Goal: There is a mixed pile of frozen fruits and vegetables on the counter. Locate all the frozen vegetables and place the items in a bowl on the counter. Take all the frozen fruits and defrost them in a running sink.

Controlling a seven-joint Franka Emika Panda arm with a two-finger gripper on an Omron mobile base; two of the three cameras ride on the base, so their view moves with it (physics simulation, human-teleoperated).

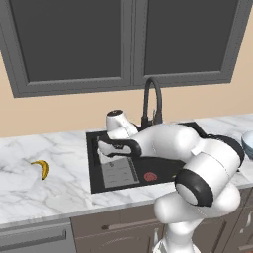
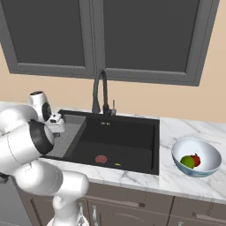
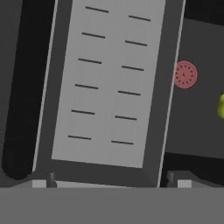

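My gripper point(image 3: 109, 183) hangs open and empty over the left part of the black sink point(image 1: 123, 183), above its grey ribbed tray point(image 3: 109, 83). A yellow-green piece point(image 2: 117, 164) lies on the basin floor beside the reddish drain point(image 2: 101, 159), and it also peeks in as the yellow-green piece point(image 3: 221, 107) near the drain point(image 3: 185, 74). The banana point(image 1: 42, 168) lies on the counter point(image 1: 49, 197) to the left of the sink. The pale bowl point(image 2: 207, 154) on the right holds a bright green ball point(image 2: 187, 161) and a red piece point(image 2: 196, 159).
The tall black faucet point(image 1: 152, 99) arches over the back of the sink; no water shows. My own arm point(image 1: 197, 168) spans the sink's right half. Dark wall cabinets point(image 2: 132, 35) hang above. The bowl's rim point(image 1: 248, 141) is at the right edge.
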